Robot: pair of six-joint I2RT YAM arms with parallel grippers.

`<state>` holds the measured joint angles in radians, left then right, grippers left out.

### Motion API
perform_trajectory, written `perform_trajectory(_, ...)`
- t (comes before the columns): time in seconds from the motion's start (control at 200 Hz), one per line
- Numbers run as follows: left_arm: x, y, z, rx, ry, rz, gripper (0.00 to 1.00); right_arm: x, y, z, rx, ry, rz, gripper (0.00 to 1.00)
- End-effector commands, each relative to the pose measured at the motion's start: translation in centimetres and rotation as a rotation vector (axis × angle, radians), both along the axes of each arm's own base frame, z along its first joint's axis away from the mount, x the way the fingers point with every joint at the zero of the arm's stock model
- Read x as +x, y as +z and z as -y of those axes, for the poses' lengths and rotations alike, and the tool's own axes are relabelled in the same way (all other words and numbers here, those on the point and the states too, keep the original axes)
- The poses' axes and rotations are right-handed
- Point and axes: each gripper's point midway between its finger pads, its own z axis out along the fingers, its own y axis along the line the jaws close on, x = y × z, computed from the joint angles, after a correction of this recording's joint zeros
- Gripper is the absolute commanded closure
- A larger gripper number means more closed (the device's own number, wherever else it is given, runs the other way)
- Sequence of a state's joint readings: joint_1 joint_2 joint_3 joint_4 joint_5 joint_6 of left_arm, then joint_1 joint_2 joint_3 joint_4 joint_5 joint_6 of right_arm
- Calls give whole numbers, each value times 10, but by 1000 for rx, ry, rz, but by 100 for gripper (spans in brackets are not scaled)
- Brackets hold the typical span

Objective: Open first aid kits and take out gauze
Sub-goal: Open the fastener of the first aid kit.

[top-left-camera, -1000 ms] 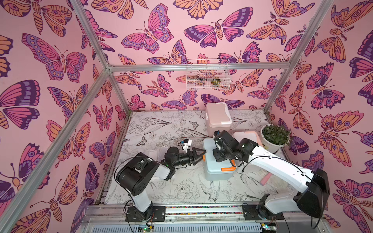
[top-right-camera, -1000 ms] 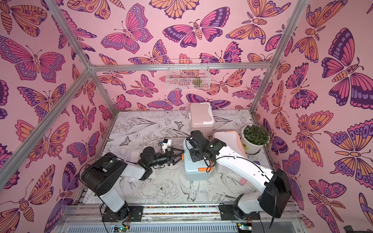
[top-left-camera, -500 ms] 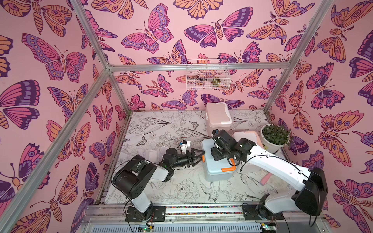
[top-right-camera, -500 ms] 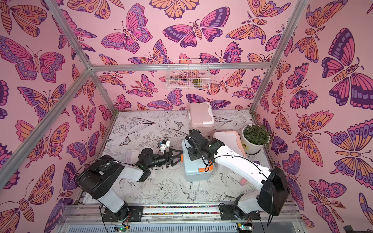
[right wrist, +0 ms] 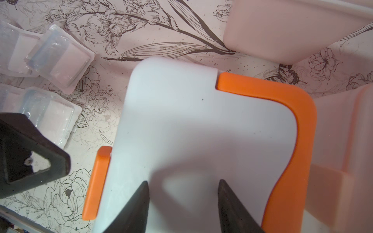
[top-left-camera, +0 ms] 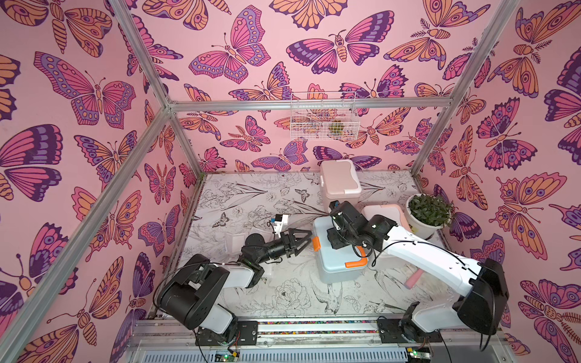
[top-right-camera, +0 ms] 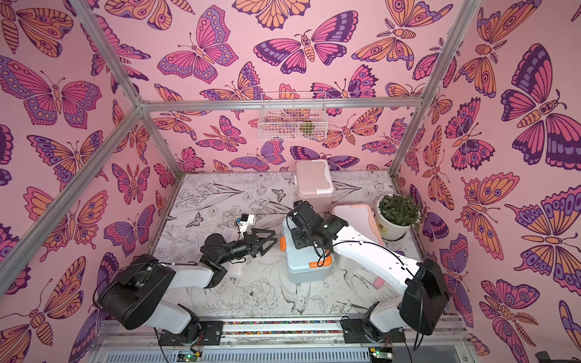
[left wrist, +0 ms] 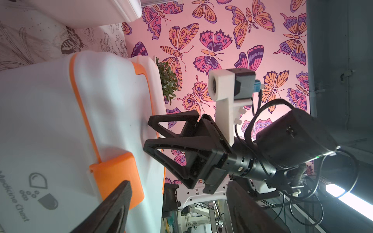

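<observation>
Overhead, in both top views, the boxy blue-grey plastic first aid case with orange trim [top-left-camera: 333,267] [top-right-camera: 300,270] stands closed near the middle of the flower-printed bench [top-left-camera: 283,298]. The left end effector [top-left-camera: 309,237] lies level just left of it. Its jaws are spread wide and empty, and its tips are just beside the orange latch [top-left-camera: 316,243]. The right end effector [top-left-camera: 335,239] points down over the lid, but how far its jaws are parted is hard to read from here. A beige-pink plastic case [top-left-camera: 339,182] sits at the far edge. A white case with peach trim [top-left-camera: 388,211] sits just right of the blue-grey one, partly behind the right arm and beside a white pot with a green plant [top-left-camera: 422,224]. Flat clear gauze packets [top-left-camera: 234,242] lie on the bench to the left, partly under the left arm.

Seen from the left wrist, the blue-grey case [left wrist: 50,121] fills the left part of the frame with its lid seated and "Medicine Chest" printed by the latch [left wrist: 117,177]. The right end effector [left wrist: 145,134] has its jaws about half apart with nothing between them, and both tips are at the lid's top.

Seen from the right wrist, its dark fingers [right wrist: 139,203] straddle bare lid, and the orange handle [right wrist: 292,121] runs along the lid's edge. At least four gauze packets [right wrist: 66,58] lie on the bench left of the case and apart from it.
</observation>
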<state>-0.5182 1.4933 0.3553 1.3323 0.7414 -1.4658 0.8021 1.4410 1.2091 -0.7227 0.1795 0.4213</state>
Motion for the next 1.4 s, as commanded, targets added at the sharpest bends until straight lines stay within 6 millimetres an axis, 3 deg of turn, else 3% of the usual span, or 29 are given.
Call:
perform_trajectory(0.0, -4, -4, -4, 29, 3, 10, 24, -41, -48, 28, -151, 8, -239, 44)
perform_trajectory(0.22, -10, -24, -16, 298, 41, -10, 22, -36, 3, 25, -59, 4, -137, 36)
perform_trajectory(0.416, -19, -33, -39, 585, 89, 15, 16, -32, 36, 46, -9, -70, 12, 21)
perform_trajectory(0.521, -23, -34, -36, 683, 58, 37, 14, -32, 35, 58, 3, -105, 43, 14)
perform_trajectory(0.826, -18, -39, -1, 920, -37, 136, 7, -39, 6, 65, -20, -114, -19, 13)
perform_trajectory(0.846, -16, -50, 1, 948, -51, 115, 7, -40, 4, 65, -23, -115, -23, 13)
perform_trajectory(1.017, -9, -71, 5, 1003, -71, 92, 7, -42, -2, 67, -28, -113, -35, 13)
perform_trajectory(1.147, -10, -82, 0, 1029, -67, 71, 7, -42, -3, 66, -29, -109, -42, 13)
perform_trajectory(1.392, -17, -95, -31, 1059, 5, 19, 8, -43, -6, 65, -26, -102, -49, 13)
